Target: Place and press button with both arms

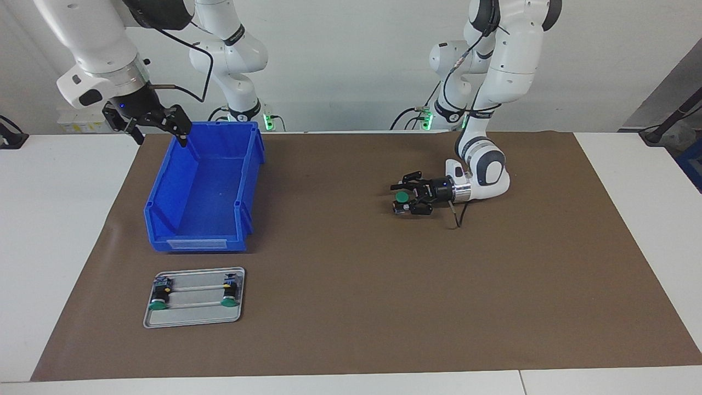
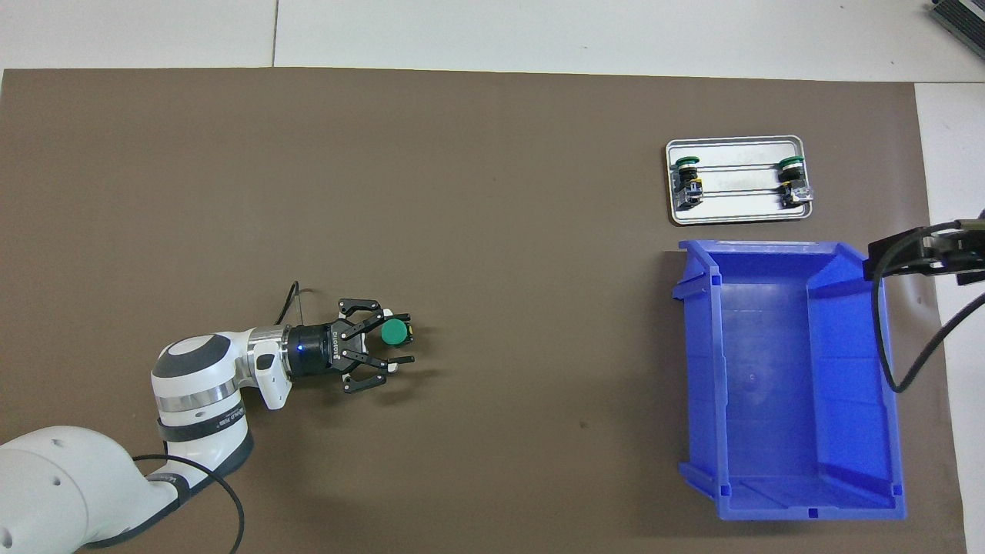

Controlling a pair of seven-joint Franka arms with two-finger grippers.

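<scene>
Left gripper (image 1: 402, 201) low over brown mat (image 1: 351, 307), right of frame centre in facing view; fingers (image 2: 400, 359) apart around button (image 1: 402, 196), green cap up; contact with it unclear. Right gripper (image 1: 159, 129) raised at upper left of facing view, over corner of blue bin (image 1: 200, 241), fingers apart, empty. Metal tray (image 1: 193, 321) at lower left on surface, carrying two more buttons (image 1: 159, 299).
</scene>
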